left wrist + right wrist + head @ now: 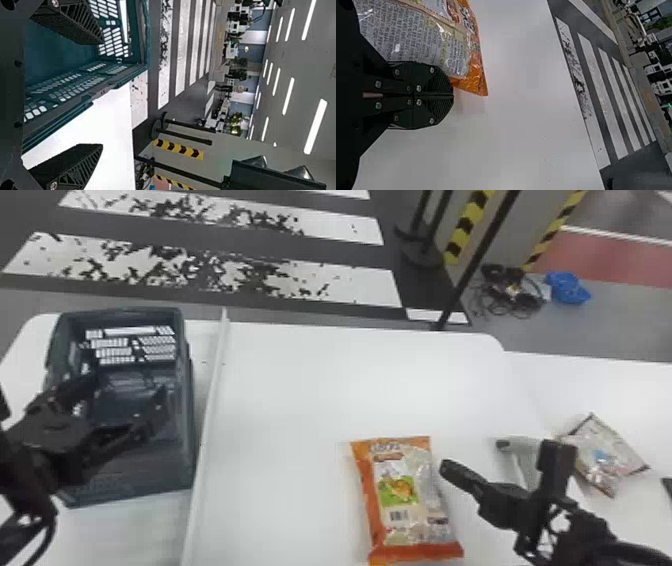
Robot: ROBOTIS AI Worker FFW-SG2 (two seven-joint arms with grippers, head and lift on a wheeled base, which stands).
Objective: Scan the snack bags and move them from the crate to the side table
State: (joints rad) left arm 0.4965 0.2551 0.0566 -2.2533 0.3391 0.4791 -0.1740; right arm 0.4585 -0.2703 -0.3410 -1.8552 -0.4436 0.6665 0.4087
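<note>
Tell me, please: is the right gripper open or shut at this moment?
Shut. The two fingers of the right gripper meet along one straight seam, with nothing held between them.

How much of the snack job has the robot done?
Partway, I think. The silver bag looks done, lying on the side table. Nothing is held: the left hand is open at the crate, the right hand shut beside the orange bag. That bag probably needs moving; I can't tell what's been scanned.
</note>
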